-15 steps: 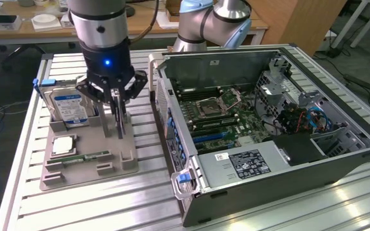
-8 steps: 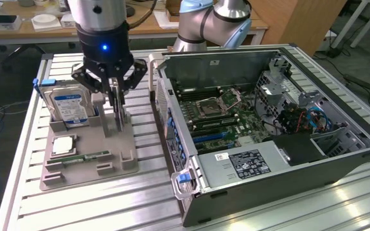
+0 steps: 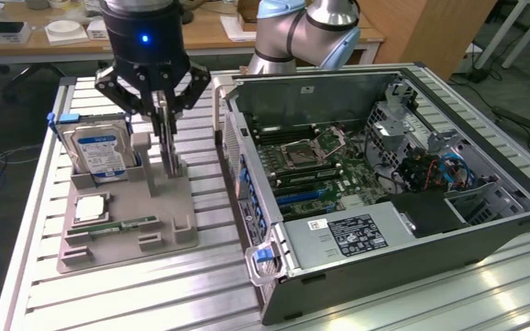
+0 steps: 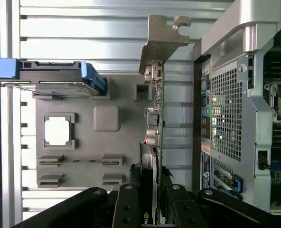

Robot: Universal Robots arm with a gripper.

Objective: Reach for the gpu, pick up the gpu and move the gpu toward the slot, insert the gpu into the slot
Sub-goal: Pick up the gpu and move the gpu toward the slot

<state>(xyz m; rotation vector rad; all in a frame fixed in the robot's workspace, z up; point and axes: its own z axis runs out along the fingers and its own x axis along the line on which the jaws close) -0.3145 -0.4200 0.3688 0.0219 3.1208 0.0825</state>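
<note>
The end effector (image 3: 165,114) was found closed down most of the way and pinched onto the top edge of the gpu (image 3: 170,148). The card was stood upright and edge-on in the grey holder tray (image 3: 145,200) on the bench (image 3: 154,296), just beside the open PC case (image 3: 413,103) and not yet in any slot there. Label-wise, a blue-and-white sticker was spotted on the hard drive (image 3: 99,148) and a black-and-white one on the power supply (image 3: 339,241), but tbh no text could be made out on either.
</note>
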